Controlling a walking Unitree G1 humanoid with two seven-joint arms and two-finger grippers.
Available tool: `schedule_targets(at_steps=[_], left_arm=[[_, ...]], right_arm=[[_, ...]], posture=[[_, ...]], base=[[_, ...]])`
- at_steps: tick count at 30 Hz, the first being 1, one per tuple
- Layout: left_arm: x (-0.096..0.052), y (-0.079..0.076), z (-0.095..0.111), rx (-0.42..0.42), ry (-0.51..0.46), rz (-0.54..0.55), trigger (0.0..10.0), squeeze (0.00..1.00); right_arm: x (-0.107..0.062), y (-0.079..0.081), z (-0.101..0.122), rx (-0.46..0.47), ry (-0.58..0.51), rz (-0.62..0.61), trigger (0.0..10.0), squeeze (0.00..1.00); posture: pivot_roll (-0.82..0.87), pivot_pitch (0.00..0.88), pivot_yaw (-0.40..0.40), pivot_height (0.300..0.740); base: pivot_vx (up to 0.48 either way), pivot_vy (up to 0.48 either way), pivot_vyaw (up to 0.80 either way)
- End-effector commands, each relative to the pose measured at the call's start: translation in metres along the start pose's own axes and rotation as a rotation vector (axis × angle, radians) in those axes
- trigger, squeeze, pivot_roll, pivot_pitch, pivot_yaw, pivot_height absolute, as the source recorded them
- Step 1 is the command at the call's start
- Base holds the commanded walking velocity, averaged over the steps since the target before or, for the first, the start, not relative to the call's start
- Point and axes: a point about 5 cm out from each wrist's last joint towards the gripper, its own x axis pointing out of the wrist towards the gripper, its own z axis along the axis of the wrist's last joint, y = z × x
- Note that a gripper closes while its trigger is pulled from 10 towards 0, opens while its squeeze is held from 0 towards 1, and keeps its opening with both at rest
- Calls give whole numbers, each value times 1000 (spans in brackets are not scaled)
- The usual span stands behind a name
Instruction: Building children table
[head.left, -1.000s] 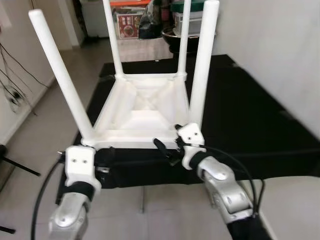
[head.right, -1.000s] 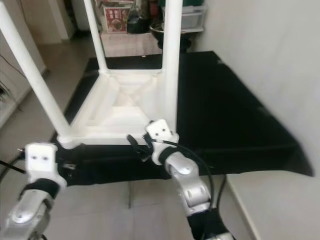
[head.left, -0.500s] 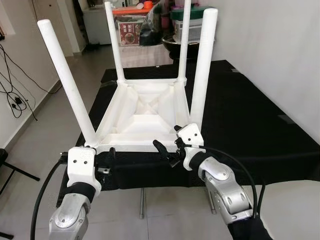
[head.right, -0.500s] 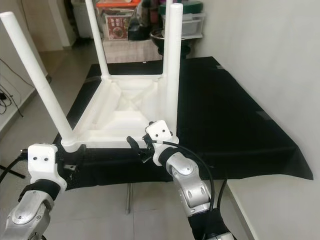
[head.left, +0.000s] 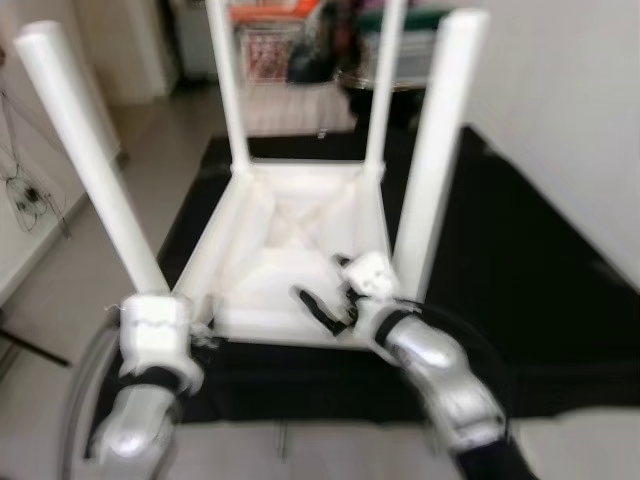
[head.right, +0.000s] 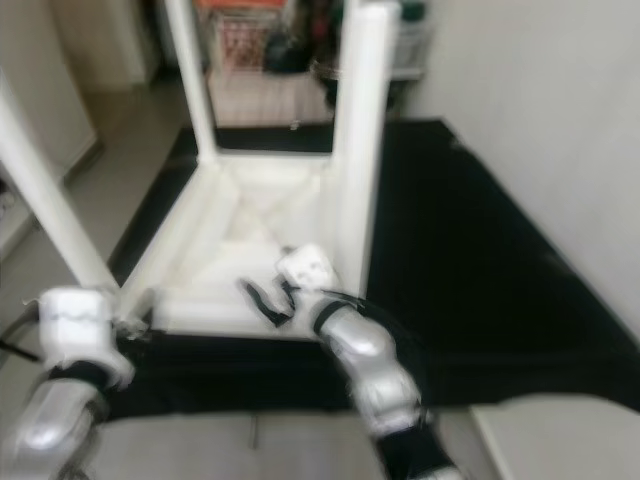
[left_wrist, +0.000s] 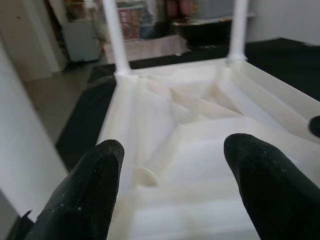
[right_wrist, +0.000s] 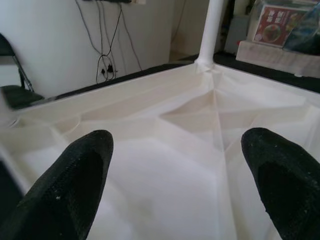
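Note:
A white children's table (head.left: 300, 225) lies upside down on a black cloth (head.left: 520, 260), with its legs pointing up. My right gripper (head.left: 322, 306) reaches over the near rim, just left of the near-right leg (head.left: 440, 150). In the right wrist view it is open (right_wrist: 177, 145), with the ribbed underside (right_wrist: 200, 115) between its fingers. My left gripper (left_wrist: 172, 150) is open too, over the underside by the near-left corner. Its white wrist block (head.left: 152, 330) sits at the foot of the near-left leg (head.left: 85, 160).
A pale wall runs along the right. Boxes and storage bins (head.left: 270, 45) stand beyond the cloth's far edge. Cables (head.left: 25, 190) hang at the left wall above tiled floor (head.left: 70, 290). A black chair (right_wrist: 15, 92) stands near that wall.
The head views have shifted and blurred, and the table looks nearer. Both grippers now reach over the table's near rim instead of sitting in front of it.

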Motion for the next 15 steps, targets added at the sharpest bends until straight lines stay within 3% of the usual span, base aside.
schedule_targets(at_steps=[1, 2, 4, 6, 7, 9, 15], left_arm=[[-3, 5, -3, 13, 22, 0, 10000, 0], [-3, 5, -3, 13, 22, 0, 10000, 0], [-7, -9, -2, -6, 24, -124, 10000, 0], [-7, -9, -2, -6, 24, -124, 10000, 0], [-11, -16, -2, -7, 28, -196, 10000, 0], [-14, -20, -2, -4, 33, -231, 10000, 0], [-22, -19, -3, -1, 48, -243, 10000, 0]], right_arm=[[3, 5, 3, 12, -9, 13, 10000, 0], [3, 5, 3, 12, -9, 13, 10000, 0], [2, 4, 4, 20, -18, 13, 10000, 0], [2, 4, 4, 20, -18, 13, 10000, 0], [1, 4, 5, 20, -26, 20, 10000, 0], [1, 5, 6, 19, -33, 28, 10000, 0], [1, 5, 7, 13, -39, 34, 10000, 0]], posture=[[9, 0, 19, 740], [9, 0, 19, 740], [11, 0, 17, 740], [11, 0, 17, 740], [11, 0, 18, 740], [13, 0, 17, 740], [15, 0, 18, 740]], base=[[0, 0, 0], [0, 0, 0], [0, 0, 0], [0, 0, 0], [0, 0, 0], [0, 0, 0], [0, 0, 0]])
